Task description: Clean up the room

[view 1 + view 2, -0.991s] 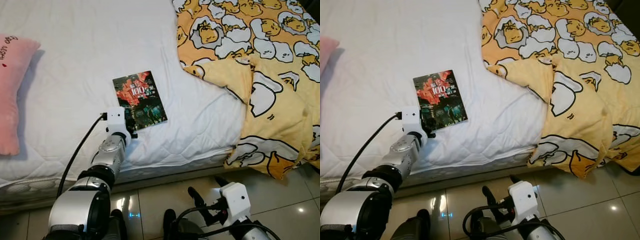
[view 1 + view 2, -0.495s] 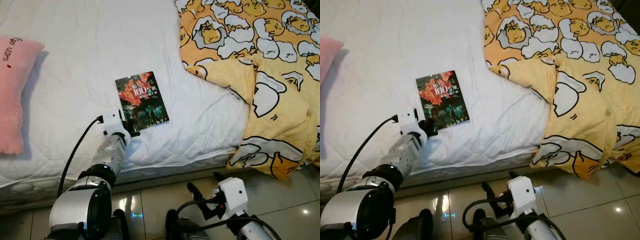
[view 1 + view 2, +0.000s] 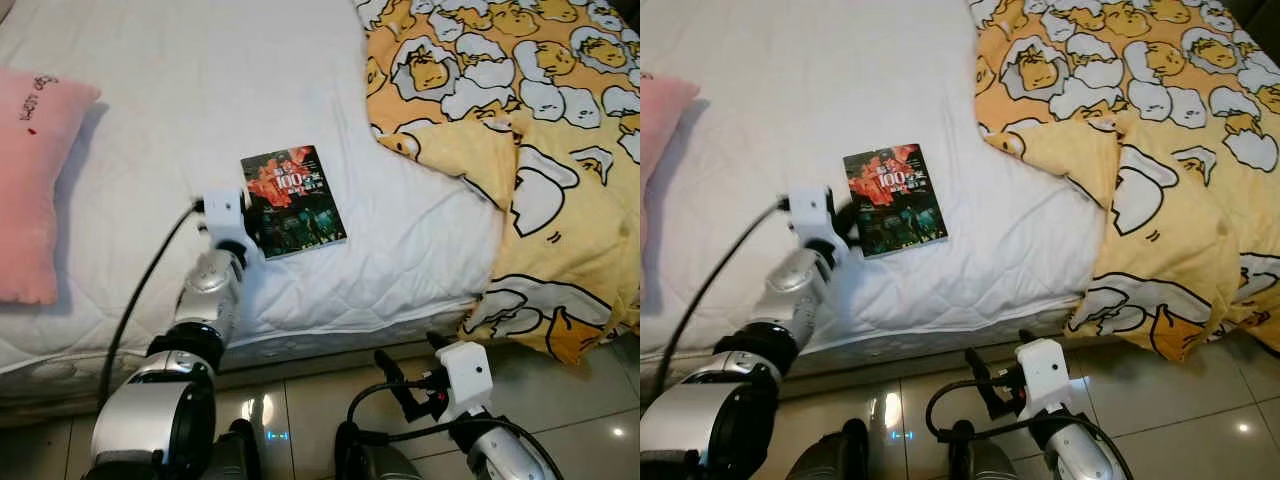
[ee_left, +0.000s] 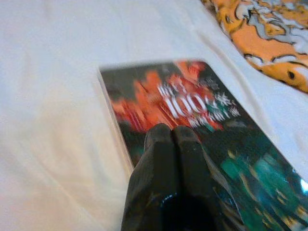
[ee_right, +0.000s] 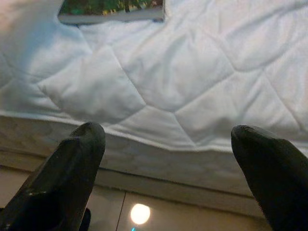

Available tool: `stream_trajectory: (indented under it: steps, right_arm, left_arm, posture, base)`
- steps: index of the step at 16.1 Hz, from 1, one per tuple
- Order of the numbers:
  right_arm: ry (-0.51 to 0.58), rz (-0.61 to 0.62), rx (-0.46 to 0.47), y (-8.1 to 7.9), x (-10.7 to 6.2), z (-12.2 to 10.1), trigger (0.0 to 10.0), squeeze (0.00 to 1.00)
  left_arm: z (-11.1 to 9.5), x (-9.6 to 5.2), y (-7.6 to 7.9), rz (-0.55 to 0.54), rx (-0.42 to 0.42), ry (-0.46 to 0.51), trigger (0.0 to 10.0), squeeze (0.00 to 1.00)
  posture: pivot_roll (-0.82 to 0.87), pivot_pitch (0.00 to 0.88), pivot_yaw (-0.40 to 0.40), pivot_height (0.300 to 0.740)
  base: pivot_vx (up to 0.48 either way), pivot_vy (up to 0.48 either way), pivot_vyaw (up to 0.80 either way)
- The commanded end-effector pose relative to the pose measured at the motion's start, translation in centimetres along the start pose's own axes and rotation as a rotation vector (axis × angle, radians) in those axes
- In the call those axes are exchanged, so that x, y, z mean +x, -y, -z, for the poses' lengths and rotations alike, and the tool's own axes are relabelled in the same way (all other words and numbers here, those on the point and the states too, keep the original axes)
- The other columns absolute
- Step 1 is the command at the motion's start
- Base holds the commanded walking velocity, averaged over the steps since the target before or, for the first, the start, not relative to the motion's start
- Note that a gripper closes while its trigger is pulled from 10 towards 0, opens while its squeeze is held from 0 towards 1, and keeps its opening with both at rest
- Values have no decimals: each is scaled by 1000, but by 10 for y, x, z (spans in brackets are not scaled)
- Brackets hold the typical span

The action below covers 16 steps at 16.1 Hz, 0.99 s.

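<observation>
Flat on the white quilted mattress (image 3: 150,120), near its front edge: a thin paperback book with a dark red-and-green glossy cover (image 3: 293,200), between the pink plush pillow (image 3: 35,180) and the yellow egg-print duvet (image 3: 520,130). Left gripper (image 4: 172,139) raised above the bed near the book's left edge, fingers closed together with nothing between them. Right gripper (image 5: 166,144) low by the tiled floor (image 3: 300,410), fingers spread wide, empty. Probably light and stiff enough, yet slick-faced and sunk slightly into soft bedding, so hard to pinch from above. Best taken by the spine or a long edge, perhaps after sliding it past the mattress edge.
</observation>
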State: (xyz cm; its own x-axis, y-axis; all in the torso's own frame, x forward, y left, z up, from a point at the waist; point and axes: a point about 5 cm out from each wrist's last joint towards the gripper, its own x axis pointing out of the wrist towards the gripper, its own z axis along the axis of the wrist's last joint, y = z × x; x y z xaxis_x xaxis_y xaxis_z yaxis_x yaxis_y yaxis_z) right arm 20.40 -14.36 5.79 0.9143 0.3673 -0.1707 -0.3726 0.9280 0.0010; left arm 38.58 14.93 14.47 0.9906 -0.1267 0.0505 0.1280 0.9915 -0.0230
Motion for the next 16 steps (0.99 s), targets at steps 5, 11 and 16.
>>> stream_trajectory:
  steps: [5, 11, 16]
  right_arm:
    - [-38, -3, 14, 1, -3, 12, 10000, 0]
    - [62, -49, 152, -2, 0, -16, 10000, 0]
    - [32, -86, 177, -10, -5, -14, 10000, 0]
  left_arm:
    - [45, -16, 26, -2, 277, -151, 10000, 1000]
    - [34, -6, 26, -146, 185, -164, 10000, 1000]
    - [25, -3, -1, -268, 139, -175, 10000, 1000]
  posture:
    - [-44, 273, -95, 740]
    - [-100, 285, -86, 740]
    - [-104, 306, -77, 740]
  base:
    - [0, 0, 0]
    - [0, 0, 0]
    - [0, 0, 0]
